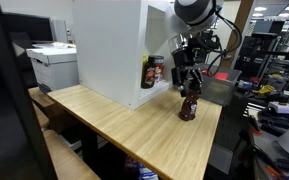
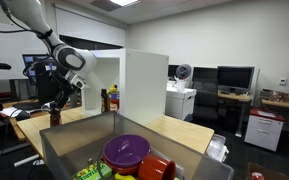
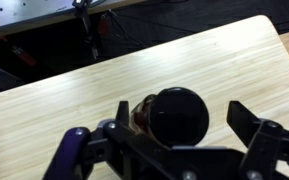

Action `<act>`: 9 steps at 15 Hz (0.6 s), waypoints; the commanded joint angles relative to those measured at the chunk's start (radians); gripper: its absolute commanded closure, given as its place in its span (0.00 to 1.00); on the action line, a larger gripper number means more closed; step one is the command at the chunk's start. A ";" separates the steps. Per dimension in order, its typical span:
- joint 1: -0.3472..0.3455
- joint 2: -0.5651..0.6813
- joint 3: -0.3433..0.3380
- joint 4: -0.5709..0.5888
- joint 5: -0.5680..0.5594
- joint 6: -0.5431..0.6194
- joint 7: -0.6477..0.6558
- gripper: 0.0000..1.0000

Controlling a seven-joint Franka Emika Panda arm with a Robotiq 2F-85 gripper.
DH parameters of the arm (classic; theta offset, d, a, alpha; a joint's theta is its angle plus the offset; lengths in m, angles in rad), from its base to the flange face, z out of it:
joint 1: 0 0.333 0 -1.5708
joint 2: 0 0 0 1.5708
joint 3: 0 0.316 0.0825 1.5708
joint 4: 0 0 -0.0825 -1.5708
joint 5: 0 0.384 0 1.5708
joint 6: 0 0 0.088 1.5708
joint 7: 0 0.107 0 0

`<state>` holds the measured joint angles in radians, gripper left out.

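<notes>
the pincer point(image 1: 189, 78) hangs over a dark bottle point(image 1: 189, 104) that stands upright on the wooden surface point(image 1: 134, 132), close to the surface's far edge and just out from the front of a tall white cabinet point(image 1: 109, 45). its jaws are spread wide and pinch nothing. in the wrist view the pincer point(image 3: 164, 130) has 1 finger on each side of the bottle point(image 3: 179, 115), whose round black cap shows from above, with a gap left between the cap and each finger. in an exterior view the pincer point(image 2: 56, 98) sits right above the bottle point(image 2: 54, 116), the fingertips at about the height of its cap. a 2nd bottle with a red label point(image 1: 152, 70) stands in the cabinet's open side, near the first one but apart from it. a grey bin point(image 2: 74, 142) in the foreground holds a purple bowl point(image 2: 126, 150), well apart from the arm
</notes>
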<state>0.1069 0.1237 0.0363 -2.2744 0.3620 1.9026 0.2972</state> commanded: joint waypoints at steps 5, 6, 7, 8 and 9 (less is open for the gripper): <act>-0.009 -0.181 0.015 -0.094 -0.028 0.067 0.055 0.00; -0.009 -0.191 0.017 -0.101 -0.036 0.077 0.059 0.00; -0.009 -0.196 0.019 -0.106 -0.041 0.078 0.047 0.00; -0.008 -0.204 0.024 -0.120 -0.066 0.101 0.049 0.00; -0.007 -0.211 0.027 -0.134 -0.077 0.126 0.044 0.00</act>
<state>0.1068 -0.0345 0.0410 -2.3396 0.3311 1.9532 0.3232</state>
